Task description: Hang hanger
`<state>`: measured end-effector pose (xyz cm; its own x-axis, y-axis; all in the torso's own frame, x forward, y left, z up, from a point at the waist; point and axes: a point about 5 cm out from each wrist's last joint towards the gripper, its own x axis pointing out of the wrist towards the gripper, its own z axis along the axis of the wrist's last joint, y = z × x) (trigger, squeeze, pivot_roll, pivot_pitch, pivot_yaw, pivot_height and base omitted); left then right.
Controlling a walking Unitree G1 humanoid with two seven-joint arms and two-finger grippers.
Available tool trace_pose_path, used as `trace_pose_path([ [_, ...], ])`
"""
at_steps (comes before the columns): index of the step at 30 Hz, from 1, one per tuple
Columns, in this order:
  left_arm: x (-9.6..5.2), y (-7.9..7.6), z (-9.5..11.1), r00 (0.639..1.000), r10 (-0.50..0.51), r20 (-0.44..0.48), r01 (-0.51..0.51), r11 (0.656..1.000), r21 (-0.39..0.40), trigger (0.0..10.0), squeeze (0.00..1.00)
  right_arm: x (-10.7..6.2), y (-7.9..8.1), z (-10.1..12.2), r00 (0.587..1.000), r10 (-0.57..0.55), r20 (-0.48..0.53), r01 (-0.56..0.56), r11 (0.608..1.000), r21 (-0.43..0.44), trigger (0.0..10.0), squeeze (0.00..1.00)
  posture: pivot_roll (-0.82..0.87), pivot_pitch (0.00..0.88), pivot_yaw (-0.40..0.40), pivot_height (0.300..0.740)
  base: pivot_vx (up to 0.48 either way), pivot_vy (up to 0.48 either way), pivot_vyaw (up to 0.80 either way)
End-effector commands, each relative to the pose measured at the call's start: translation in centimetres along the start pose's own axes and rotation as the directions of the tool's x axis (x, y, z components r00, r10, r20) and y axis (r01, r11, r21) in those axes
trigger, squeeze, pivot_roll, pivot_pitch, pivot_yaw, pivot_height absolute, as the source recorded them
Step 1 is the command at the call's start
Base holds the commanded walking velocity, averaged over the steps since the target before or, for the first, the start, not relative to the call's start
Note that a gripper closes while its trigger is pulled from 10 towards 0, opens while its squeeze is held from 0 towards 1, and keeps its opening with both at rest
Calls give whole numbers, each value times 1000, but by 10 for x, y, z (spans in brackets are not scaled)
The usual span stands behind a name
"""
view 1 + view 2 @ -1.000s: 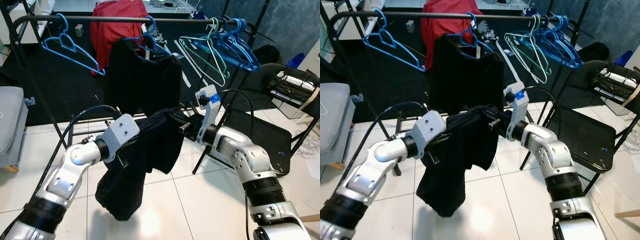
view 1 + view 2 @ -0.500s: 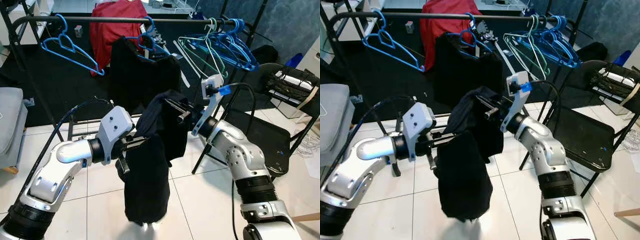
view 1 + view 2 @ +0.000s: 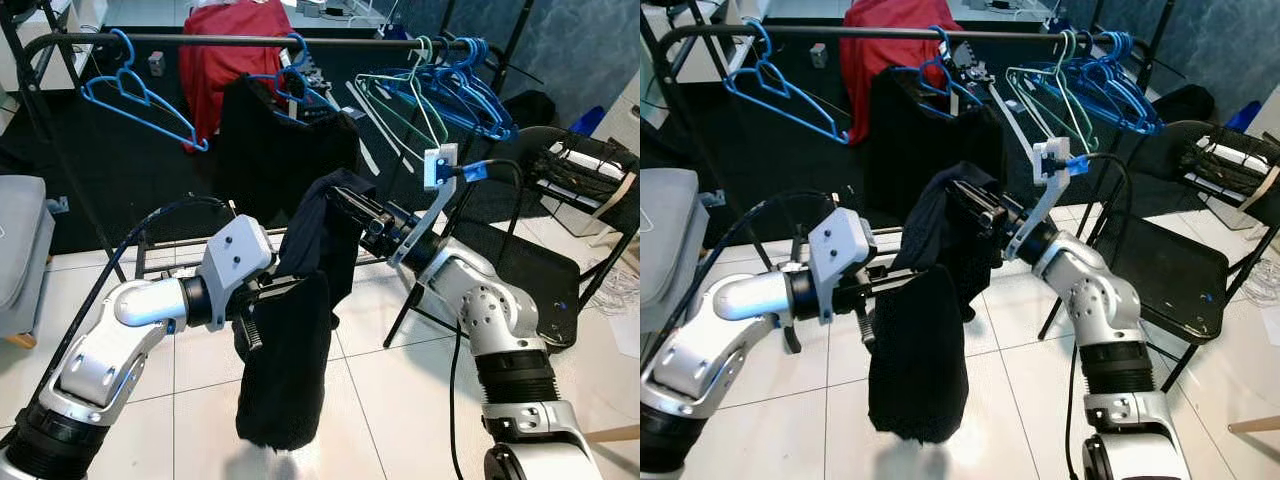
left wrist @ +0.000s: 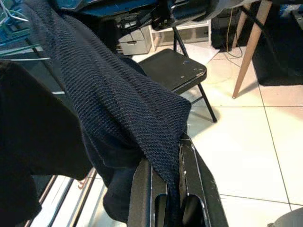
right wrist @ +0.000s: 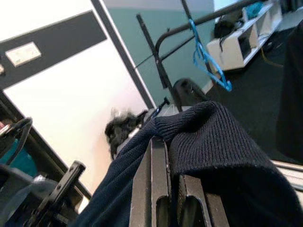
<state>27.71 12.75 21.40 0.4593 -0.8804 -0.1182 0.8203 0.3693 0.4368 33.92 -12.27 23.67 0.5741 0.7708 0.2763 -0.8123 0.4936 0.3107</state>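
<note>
Your left gripper was clamped on the lower fold of the dark knit garment, which hung limp over white floor tiles. Your right gripper pinched its upper ribbed edge, below the middle of the rail. A folding chair stood close beside your right arm.

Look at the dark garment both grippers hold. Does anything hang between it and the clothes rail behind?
Yes. The dark garment is pinched by the left gripper and the right gripper. A black garment on a blue hanger hangs on the rail directly behind it. Freer rail lies beside the empty blue hanger.
</note>
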Motion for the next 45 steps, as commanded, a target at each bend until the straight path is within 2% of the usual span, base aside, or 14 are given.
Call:
trace_pose_path([
  [1,-3,-14,-16,989,-118,-92,118,993,-8,0,0,-11,-3,32,999,-25,38,29,994,-105,0,0,-127,80,-65,740,0,0,0],
  [5,-6,-9,-16,989,-102,-105,104,995,13,0,0,-16,-6,22,991,-59,-120,37,984,-173,0,0,-126,78,-63,740,0,0,0],
  [12,-2,-7,-8,994,-100,-51,100,995,1,0,0,-17,-22,22,970,-228,-88,195,941,-277,0,0,-124,73,-59,740,0,0,0],
  [13,2,-9,-3,995,-98,-17,98,995,-24,0,0,-16,-26,21,958,-281,-58,252,921,-298,1961,0,-121,72,-59,740,0,0,0],
  [22,2,-10,-4,995,-94,-20,93,995,-40,0,0,-16,-25,17,959,-275,-69,245,927,-285,3098,0,-120,76,-59,740,0,0,0],
  [23,2,-10,-4,995,-95,-23,94,995,-41,0,0,-16,-24,16,959,-275,-71,245,927,-283,10000,761,-120,76,-59,740,0,0,0],
  [24,2,-10,-4,995,-95,-23,94,995,-41,0,0,-16,-24,16,959,-275,-71,245,927,-283,10000,761,-120,76,-59,740,0,0,0],
  [25,2,-10,-4,995,-94,-24,93,995,-43,0,0,-16,-24,17,963,-263,-61,241,939,-244,10000,1000,-120,79,-58,740,0,0,0],
  [30,5,-7,-7,997,-69,-45,67,996,-59,0,0,-16,-21,11,965,-243,-102,220,956,-192,10000,878,-115,86,-57,740,0,0,0],
  [31,7,-4,-15,995,-37,-97,29,996,-84,0,0,-22,-20,-7,939,-228,-259,185,966,-178,10000,0,-114,89,-56,740,0,0,0],
  [33,12,3,-28,987,46,-156,-71,985,-158,0,0,-37,-19,-31,877,-210,-432,152,975,-164,10000,0,-111,94,-54,740,0,0,0],
  [35,12,3,-28,987,46,-156,-71,985,-158,0,0,-37,-19,-31,877,-210,-432,152,975,-164,10000,0,-111,94,-54,740,0,0,0],
  [37,19,11,-51,945,178,-273,-255,925,-282,0,0,-81,-13,-78,680,-176,-711,110,984,-139,10000,0,-123,99,-43,740,0,0,0],
  [45,27,15,-62,915,250,-317,-369,837,-404,0,0,-123,-8,-112,479,-180,-859,102,984,-149,10000,0,-125,105,-35,740,0,0,0],
])
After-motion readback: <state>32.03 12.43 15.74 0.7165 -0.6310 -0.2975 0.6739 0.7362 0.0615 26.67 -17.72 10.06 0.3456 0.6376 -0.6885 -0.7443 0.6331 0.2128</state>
